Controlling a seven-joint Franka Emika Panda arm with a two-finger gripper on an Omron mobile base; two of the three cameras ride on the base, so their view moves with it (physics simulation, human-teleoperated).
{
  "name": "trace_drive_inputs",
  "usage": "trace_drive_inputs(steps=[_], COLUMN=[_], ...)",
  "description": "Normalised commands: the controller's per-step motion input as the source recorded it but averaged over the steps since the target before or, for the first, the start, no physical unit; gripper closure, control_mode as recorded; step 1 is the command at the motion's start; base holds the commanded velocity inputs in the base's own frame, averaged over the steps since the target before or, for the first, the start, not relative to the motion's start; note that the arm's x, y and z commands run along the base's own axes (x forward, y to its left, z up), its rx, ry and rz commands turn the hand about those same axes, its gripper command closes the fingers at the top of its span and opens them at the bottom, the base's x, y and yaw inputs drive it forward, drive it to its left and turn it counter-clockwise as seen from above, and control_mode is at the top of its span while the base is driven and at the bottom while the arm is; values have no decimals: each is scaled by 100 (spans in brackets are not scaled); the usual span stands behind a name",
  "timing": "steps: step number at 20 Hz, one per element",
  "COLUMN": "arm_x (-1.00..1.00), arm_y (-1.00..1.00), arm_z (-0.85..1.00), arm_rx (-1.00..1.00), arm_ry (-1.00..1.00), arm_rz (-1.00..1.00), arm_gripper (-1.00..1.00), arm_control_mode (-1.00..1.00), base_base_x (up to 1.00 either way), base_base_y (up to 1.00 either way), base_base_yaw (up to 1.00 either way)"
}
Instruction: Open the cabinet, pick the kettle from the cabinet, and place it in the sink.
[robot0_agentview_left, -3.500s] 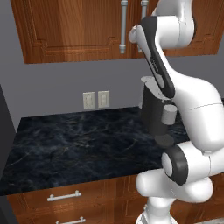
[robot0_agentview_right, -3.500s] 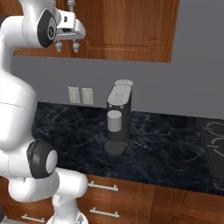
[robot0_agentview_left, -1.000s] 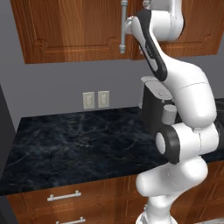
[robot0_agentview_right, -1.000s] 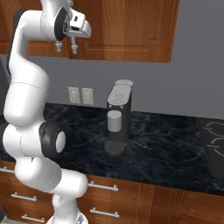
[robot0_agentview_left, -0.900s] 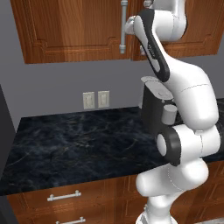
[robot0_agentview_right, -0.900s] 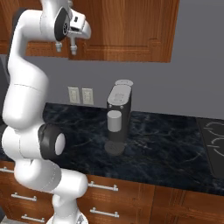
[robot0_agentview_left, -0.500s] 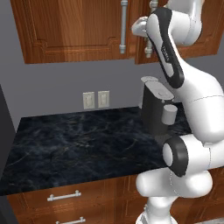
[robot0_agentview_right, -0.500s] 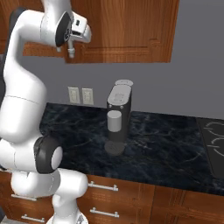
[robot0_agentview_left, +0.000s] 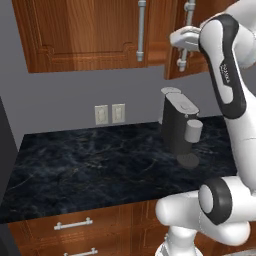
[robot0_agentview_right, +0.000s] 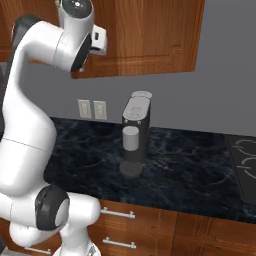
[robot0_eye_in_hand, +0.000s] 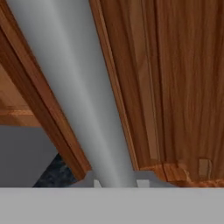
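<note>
Black marble tabletop (robot0_agentview_left: 100, 165) lies under the cabinet (robot0_agentview_left: 85, 35), where the pincer (robot0_agentview_left: 184, 42) grips the right door's handle (robot0_agentview_left: 188, 30), the door slightly ajar. Pulling steadily along the door's arc should keep the bar from slipping; the kettle is presumably hidden inside.

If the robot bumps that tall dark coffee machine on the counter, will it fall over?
Probably not easily. The coffee machine looks blocky and stiff, standing upright on its own base on the black counter, so it likely slides first. It is taller than wide, though, so a hard push near its top might tip it.
</note>
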Motion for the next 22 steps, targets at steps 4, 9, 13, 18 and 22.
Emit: trace_drive_inputs(steps=[4, 9, 13, 18, 22], arm_x=[-69, -67, -65, -60, -53], arm_y=[-11, -14, -19, -20, -14], arm_z=[-3, 0, 0, 0, -2], arm_rx=[5, 2, 0, 0, 2], arm_ry=[-4, -1, 0, 0, 0], arm_rz=[19, 19, 21, 19, 11], arm_gripper=[100, 100, 100, 100, 100], arm_control_mode=[-100, -100, -100, -100, -100], base_base_x=[0, 0, 0, 0, 0], base_base_y=[0, 0, 0, 0, 0], base_base_yaw=[0, 0, 0, 0, 0])
